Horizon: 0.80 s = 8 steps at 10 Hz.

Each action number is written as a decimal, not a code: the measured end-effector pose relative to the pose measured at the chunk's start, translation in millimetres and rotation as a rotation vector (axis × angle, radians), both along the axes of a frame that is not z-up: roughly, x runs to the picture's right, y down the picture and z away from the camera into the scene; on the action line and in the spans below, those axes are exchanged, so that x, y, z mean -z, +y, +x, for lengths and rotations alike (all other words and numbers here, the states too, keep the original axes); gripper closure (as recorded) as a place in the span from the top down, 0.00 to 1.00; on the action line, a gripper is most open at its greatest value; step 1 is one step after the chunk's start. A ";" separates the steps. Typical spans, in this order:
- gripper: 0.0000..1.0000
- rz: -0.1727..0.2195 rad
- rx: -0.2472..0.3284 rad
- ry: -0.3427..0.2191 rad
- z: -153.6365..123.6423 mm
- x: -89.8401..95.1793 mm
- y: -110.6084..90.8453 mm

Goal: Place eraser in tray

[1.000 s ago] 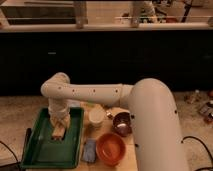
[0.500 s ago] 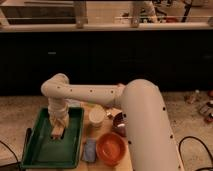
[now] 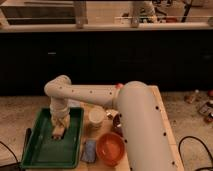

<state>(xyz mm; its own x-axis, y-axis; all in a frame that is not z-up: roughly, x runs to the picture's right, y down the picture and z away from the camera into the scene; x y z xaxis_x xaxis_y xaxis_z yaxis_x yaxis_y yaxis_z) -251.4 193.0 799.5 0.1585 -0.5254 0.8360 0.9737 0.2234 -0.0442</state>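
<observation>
Green tray (image 3: 31,146) has the pincer (image 3: 58,130) over its far half, seemingly grasping the eraser (image 3: 58,134), clear of rims.

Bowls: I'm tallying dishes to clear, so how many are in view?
2. A round orange plastic bowl sits front, right of the shallow green plastic tray; a dark reddish bowl behind it is mostly hidden by the arm. The end effector hangs over the tray.

My gripper (image 3: 59,127) hangs low inside the green tray (image 3: 45,151), the tan eraser (image 3: 58,134) right at it. To its right sit a cup (image 3: 95,119), a blue-grey pad (image 3: 90,150) and an orange bowl (image 3: 111,148).
</observation>
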 end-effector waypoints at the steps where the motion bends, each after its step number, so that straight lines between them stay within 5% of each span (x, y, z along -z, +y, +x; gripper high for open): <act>1: 0.21 -0.016 -0.005 -0.003 0.3 -4.2 3.3; 6: 0.73 -0.054 -0.023 -0.016 2.4 -11.1 13.9; 8: 0.80 -0.054 -0.027 -0.019 2.5 -10.3 14.6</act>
